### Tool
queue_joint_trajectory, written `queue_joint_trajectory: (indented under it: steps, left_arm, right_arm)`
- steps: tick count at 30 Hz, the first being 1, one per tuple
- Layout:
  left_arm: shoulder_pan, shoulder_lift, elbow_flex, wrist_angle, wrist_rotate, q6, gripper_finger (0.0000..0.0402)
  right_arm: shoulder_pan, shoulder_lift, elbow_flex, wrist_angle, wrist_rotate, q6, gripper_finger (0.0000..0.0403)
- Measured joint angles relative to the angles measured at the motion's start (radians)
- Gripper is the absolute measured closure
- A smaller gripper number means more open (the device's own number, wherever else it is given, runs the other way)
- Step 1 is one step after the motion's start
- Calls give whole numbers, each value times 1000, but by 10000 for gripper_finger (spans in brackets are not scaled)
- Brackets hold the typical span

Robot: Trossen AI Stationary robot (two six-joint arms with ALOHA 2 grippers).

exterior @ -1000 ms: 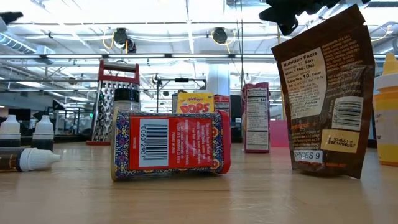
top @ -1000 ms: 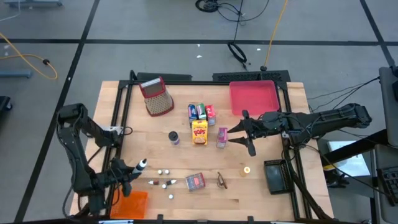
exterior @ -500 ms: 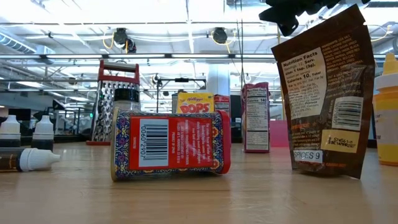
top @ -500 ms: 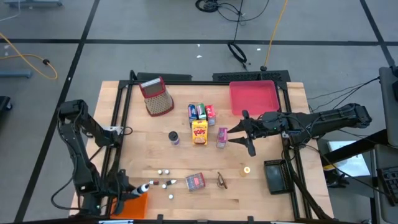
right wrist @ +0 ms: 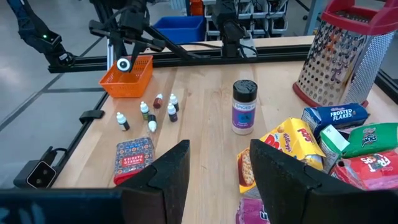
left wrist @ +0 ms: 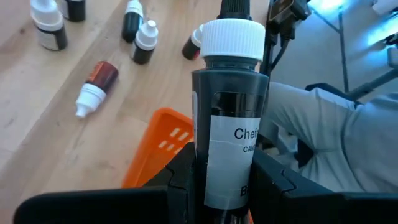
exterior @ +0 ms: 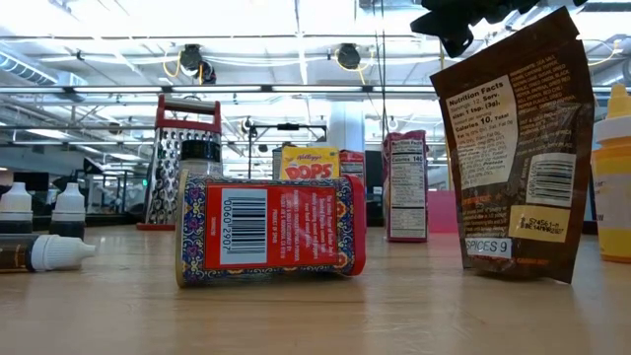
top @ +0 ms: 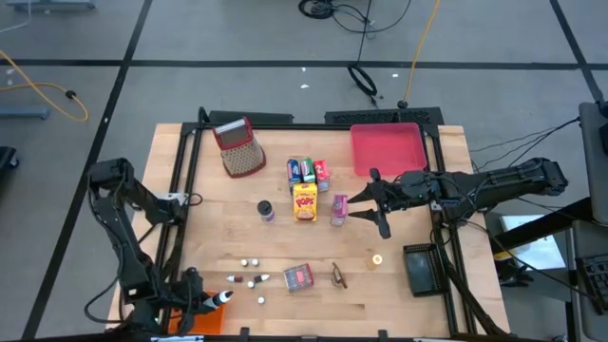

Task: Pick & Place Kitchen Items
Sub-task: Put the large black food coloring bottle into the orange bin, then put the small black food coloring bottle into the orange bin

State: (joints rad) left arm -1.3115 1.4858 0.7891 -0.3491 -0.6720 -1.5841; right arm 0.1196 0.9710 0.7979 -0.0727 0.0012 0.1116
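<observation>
My left gripper [top: 201, 303] is at the table's near left corner, over the orange tray [top: 207, 321], shut on a small dark bottle [left wrist: 229, 124] with a white cap [top: 226, 296]. My right gripper [top: 361, 207] hangs open above the table, just right of the pink packet [top: 339, 210], with nothing between its fingers. The yellow cereal box [top: 304, 201] stands mid-table, with blue, green and red packets [top: 307, 170] behind it. A red box [top: 298, 276] lies on its side near the front. A few small bottles [top: 249, 278] stand or lie left of it. My left gripper pinches the bottle's body [left wrist: 214, 180], over the lower part of its label, between the two fingers [left wrist: 184, 177]. The bottle lies along the fingers, its cap pointing away from the wrist. The fingers slant downward from the table's left side. The bottle is lifted clear, above the orange tray.
A red-topped grater [top: 242, 149] stands at the far left and a pink tray [top: 388, 149] at the far right. A black tray [top: 420, 269] sits at the right edge. A spice jar [top: 266, 211] and a brown packet [top: 339, 275] also stand on the wood.
My left gripper has carried the dark bottle toward the table's near edge and a little down, from above the bare wood to above the orange tray. It has turned, so the cap now points toward the table's right instead of up and away.
</observation>
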Motion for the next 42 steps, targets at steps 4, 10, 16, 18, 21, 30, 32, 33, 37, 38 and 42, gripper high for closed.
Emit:
queue_joint_trajectory:
  steps: [4, 10, 16, 18, 21, 30, 32, 33, 37, 38, 42]
  left_arm:
    - [9, 15, 0, 11, 2, -3, 311]
    - [9, 41, 0, 11, 49, -48, 311]
    - [10, 45, 0, 9, 93, -105, 287]
    - [10, 45, 0, 9, 95, -118, 273]
    - [10, 45, 0, 2, 96, -132, 250]
    - [15, 46, 0, -50, 97, -206, 185]
    - [15, 46, 0, -51, 97, -201, 174]
    - [15, 46, 0, -51, 97, -194, 170]
    - [15, 46, 0, -51, 93, -150, 159]
    - [15, 46, 0, -53, 80, -141, 159]
    - [18, 32, 0, -66, 19, -122, 158]
  right_arm:
    - [0, 0, 0, 0, 1, -2, 243]
    - [0, 0, 0, -2, 1, -1, 243]
    - [0, 0, 0, -7, 1, -3, 243]
    - [0, 0, 0, -7, 1, -3, 243]
    - [0, 0, 0, -7, 1, -3, 243]
    - [0, 0, 0, -7, 1, -3, 243]
    - [0, 0, 0, -7, 1, -4, 243]
    - [0, 0, 0, -7, 1, -4, 243]
    - [0, 0, 0, -7, 1, -8, 243]
    - [0, 0, 0, -7, 1, -10, 243]
    - [0, 0, 0, -7, 1, -11, 243]
